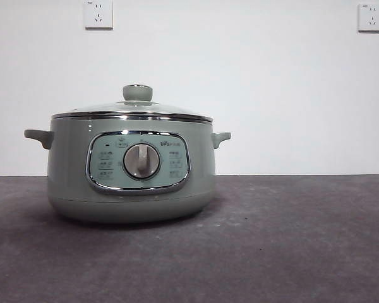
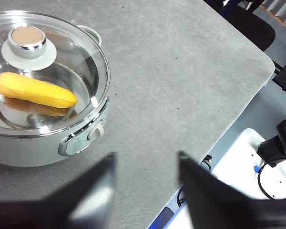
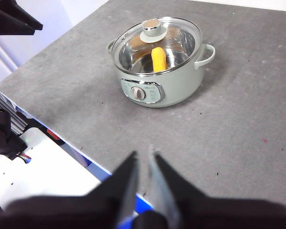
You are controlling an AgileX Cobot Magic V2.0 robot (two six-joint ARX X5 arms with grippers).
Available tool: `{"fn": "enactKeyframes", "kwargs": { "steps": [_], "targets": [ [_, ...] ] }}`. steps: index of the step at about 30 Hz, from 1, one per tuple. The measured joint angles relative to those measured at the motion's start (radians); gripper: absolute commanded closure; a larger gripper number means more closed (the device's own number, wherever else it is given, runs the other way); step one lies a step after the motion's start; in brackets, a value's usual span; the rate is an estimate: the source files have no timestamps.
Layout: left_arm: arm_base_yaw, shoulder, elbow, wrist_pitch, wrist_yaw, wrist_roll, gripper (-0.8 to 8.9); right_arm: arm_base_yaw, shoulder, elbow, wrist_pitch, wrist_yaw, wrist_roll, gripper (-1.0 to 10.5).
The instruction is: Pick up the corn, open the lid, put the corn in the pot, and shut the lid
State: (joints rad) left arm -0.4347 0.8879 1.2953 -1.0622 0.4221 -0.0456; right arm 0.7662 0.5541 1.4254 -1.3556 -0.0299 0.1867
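The yellow-orange corn cob [image 2: 35, 89] is seen inside the sage-green electric pot [image 1: 131, 169] beneath the seated glass lid [image 1: 134, 110]. Nothing remains to be grasped; the left gripper [image 2: 145, 164], spread, and the right gripper [image 3: 143, 164], nearly pressed together, are best held clear of the pot.

Pot [image 1: 69, 170] sage-green, chrome panel frame, silver dial [image 1: 141, 160]; lid [image 2: 81, 57] clear glass, green knob; corn [image 2: 35, 90] yellow-orange; bench [image 1: 290, 252] mottled dark grey
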Motion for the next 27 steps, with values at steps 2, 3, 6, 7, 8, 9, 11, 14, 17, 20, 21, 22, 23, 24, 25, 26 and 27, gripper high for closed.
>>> {"fn": "enactKeyframes", "kwargs": {
  "steps": [2,3,6,7,8,9,11,14,17,20,21,22,23,24,25,26,27],
  "targets": [
    [0.000,0.000,0.000,0.000,0.000,0.000,8.19,0.000,0.000,0.000,0.000,-0.001,-0.001,9.6],
    [0.000,0.000,0.000,0.000,0.000,0.000,8.18,0.000,0.000,0.000,0.000,-0.001,-0.001,9.6],
    [0.000,0.000,0.000,0.000,0.000,-0.001,8.18,0.000,0.000,0.000,0.000,-0.001,-0.001,9.5],
    [0.000,0.000,0.000,0.000,0.000,0.000,8.18,0.000,0.000,0.000,0.000,-0.001,-0.001,9.5],
    [0.000,0.000,0.000,0.000,0.000,0.000,8.18,0.000,0.000,0.000,0.000,-0.001,-0.001,9.5],
    [0.000,0.000,0.000,0.000,0.000,0.000,8.18,0.000,0.000,0.000,0.000,-0.001,0.000,9.5],
    [0.000,0.000,0.000,0.000,0.000,0.000,8.17,0.000,0.000,0.000,0.000,0.000,-0.001,9.5],
    [0.000,0.000,0.000,0.000,0.000,0.000,8.17,0.000,0.000,0.000,0.000,0.006,0.000,9.5],
    [0.000,0.000,0.000,0.000,0.000,0.000,8.17,0.000,0.000,0.000,0.000,0.015,0.000,9.5],
    [0.000,0.000,0.000,0.000,0.000,0.000,8.17,0.000,0.000,0.000,0.000,0.029,-0.001,9.5],
    [0.000,0.000,0.000,0.000,0.000,0.000,8.17,0.000,0.000,0.000,0.000,0.033,0.000,9.5],
    [0.000,0.000,0.000,0.000,0.000,0.000,8.17,0.000,0.000,0.000,0.000,0.036,-0.001,9.5],
    [0.000,0.000,0.000,0.000,0.000,0.000,8.17,0.000,0.000,0.000,0.000,0.042,0.000,9.5],
    [0.000,0.000,0.000,0.000,0.000,0.000,8.17,0.000,0.000,0.000,0.000,0.047,0.000,9.5],
    [0.000,0.000,0.000,0.000,0.000,0.000,8.17,0.000,0.000,0.000,0.000,0.051,-0.001,9.5],
    [0.000,0.000,0.000,0.000,0.000,0.000,8.17,0.000,0.000,0.000,0.000,0.056,0.000,9.5],
    [0.000,0.000,0.000,0.000,0.000,0.000,8.17,0.000,0.000,0.000,0.000,0.060,-0.001,9.5]
  ]
}}
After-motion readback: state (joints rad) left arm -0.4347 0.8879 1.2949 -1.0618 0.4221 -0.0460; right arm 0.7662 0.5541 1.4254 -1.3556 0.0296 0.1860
